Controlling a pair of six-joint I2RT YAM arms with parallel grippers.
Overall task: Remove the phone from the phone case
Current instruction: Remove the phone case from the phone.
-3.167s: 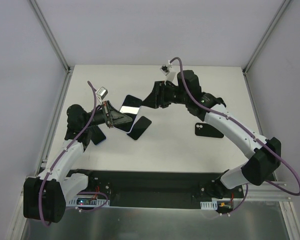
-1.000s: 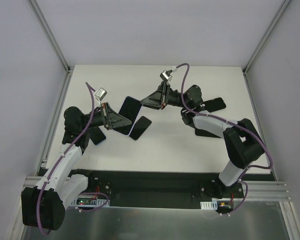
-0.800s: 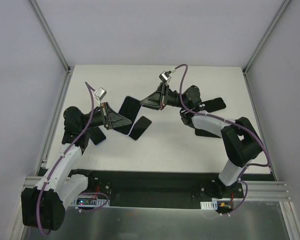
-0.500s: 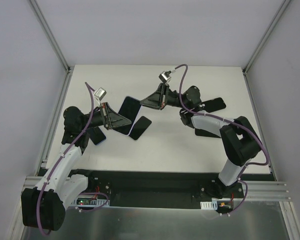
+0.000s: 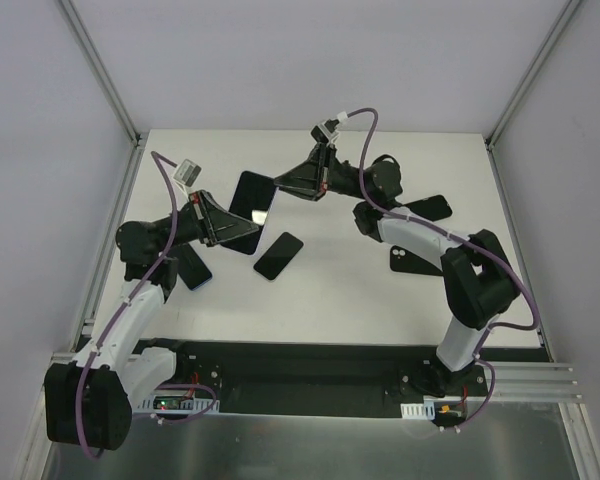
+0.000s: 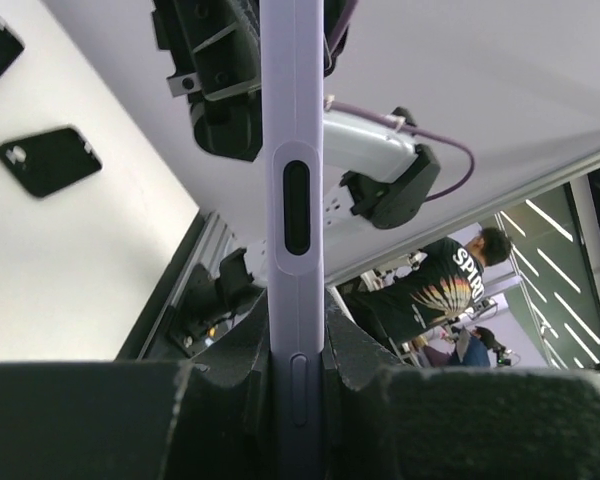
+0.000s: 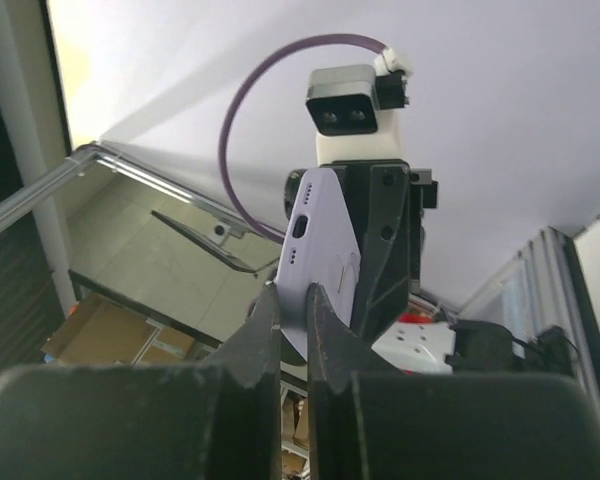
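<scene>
**A:** Desk [image 5: 340,300] layout?

**B:** Open room along the far edge and front centre. A loose black phone [image 5: 278,255] lies near the middle and a dark phone [image 5: 193,268] sits by the left edge. Two black cases [image 5: 427,208] [image 5: 417,260] lie toward the right edge.

**A:** Target?

**B:** The phone [image 5: 250,197] is in its lavender phone case [image 6: 292,100], held off the desk left of centre, tilted.

**A:** Claws?

**B:** Left claw [image 5: 223,222] is clamped on the phone's long side, front and back faces. Right claw [image 5: 283,186] is pinched nearly together on the phone case rim at the far corner.
</scene>
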